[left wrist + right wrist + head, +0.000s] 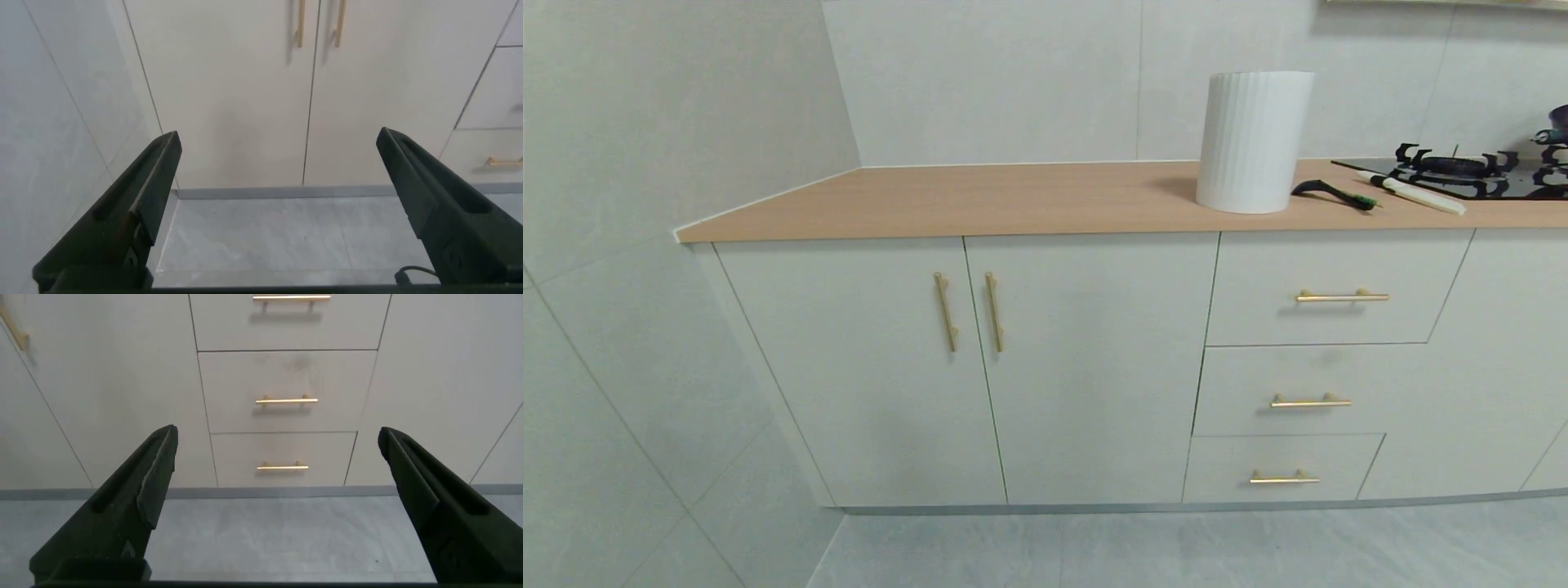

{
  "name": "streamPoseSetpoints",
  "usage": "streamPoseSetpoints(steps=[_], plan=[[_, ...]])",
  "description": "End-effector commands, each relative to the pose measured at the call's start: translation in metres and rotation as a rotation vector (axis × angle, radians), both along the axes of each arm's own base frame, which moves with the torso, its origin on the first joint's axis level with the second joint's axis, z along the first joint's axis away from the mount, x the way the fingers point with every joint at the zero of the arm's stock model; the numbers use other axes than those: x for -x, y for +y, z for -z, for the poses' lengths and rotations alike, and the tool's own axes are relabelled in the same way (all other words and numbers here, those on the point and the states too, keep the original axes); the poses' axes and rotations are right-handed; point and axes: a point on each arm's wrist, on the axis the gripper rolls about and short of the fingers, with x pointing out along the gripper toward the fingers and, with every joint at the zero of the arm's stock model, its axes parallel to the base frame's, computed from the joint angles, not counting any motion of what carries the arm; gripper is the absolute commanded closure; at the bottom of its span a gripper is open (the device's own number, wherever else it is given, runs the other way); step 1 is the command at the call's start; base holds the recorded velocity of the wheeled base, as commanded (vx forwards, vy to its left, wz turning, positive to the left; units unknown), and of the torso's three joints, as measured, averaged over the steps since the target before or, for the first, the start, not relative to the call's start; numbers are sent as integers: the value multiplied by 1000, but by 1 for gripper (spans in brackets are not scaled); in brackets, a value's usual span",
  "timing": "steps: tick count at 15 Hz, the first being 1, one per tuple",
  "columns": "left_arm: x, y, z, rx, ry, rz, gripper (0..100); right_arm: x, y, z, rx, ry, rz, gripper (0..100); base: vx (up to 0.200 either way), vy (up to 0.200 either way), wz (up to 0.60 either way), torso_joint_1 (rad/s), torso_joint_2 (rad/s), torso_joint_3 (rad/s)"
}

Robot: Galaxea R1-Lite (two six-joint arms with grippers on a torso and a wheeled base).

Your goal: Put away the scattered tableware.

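**Tableware on the counter, both grippers low and empty**

Head view: a light wood-topped counter [980, 200] runs over pale cabinet doors with brass bar handles [945, 312] and a stack of three drawers [1327, 286]. At about two o'clock stands a tall white ribbed cylindrical holder [1252, 139], upright. Just beside it, at its four o'clock, lies a slim black-handled utensil with a green tip [1335, 194]. At that utensil's three o'clock lies a long cream-coloured utensil [1413, 194], one end reaching the edge of the black gas hob [1462, 167]. Both pieces lie flat and loose, outside the holder.

Left wrist view: the left gripper [278, 140] is spread wide and holds nothing. It faces the cabinet doors, low over the grey tiled floor [270, 237].

Right wrist view: the right gripper [278, 435] is also spread wide and empty, facing the lower drawers [286, 400] near the floor.

Risks, as I judge them: nothing is stowed yet, and both arms must rise past the counter's edge, where a finger could catch the overhang or a handle. The holder looks tall and light, so a glancing arm could tip it. The utensils are thin and flat, so a pinch may slip or push them toward the hob.
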Motion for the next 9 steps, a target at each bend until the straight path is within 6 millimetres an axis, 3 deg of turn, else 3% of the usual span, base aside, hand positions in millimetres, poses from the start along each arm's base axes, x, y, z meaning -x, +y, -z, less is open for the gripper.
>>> streamPoseSetpoints(steps=[1, 9], plan=[[0, 0, 0, 0, 1, 0, 0, 0, 0, 0, 0, 4, 0, 0, 0, -200, 0, 12, 2, -2], [0, 0, 0, 0, 1, -1, 0, 0, 0, 0, 0, 2, -10, 0, 0, -200, 0, -1, 1, 2]])
